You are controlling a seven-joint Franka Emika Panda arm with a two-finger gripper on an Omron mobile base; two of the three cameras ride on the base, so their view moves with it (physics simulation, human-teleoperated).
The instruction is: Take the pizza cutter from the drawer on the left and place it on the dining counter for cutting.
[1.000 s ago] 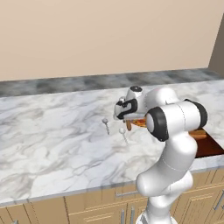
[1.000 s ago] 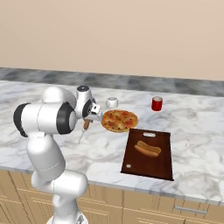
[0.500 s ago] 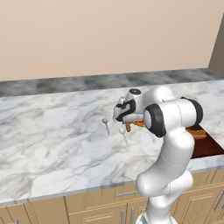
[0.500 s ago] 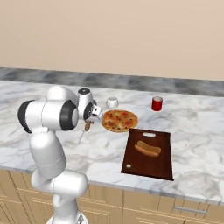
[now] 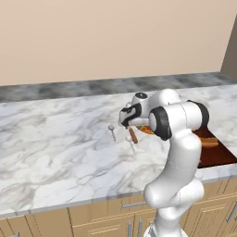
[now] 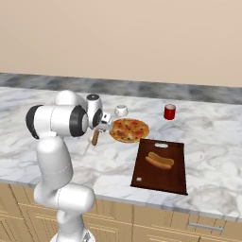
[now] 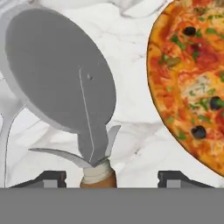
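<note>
Up close, the hand view shows the pizza cutter (image 7: 65,83) in detail: a round, flat grey metal wheel, a curved metal guard below it, and the top of a brown wooden handle at the bottom edge. The two dark fingertips of the gripper (image 7: 111,177) stand wide apart on either side of that handle, neither one touching it, so the gripper is open. To the right lies a round pizza (image 7: 192,78) with red sauce, dark olives and green flecks, its edge close to the wheel.

From the left base view the cutter (image 5: 133,135) is a short brown stick just below the gripper (image 5: 127,121), on the white, grey-veined marble tabletop (image 5: 55,152); its long axis runs from the gripper toward the near edge, slightly to the right. Whether it rests flat or leans cannot be told.

From the right base view come the things the arm hides on the other side: the whole pizza (image 6: 129,130), a dark wooden cutting board (image 6: 160,165) with a hot dog (image 6: 159,160) on it, a red cup (image 6: 169,112) and a small white bowl (image 6: 121,110). The cutter's handle (image 6: 95,137) lies just left of the pizza.
</note>
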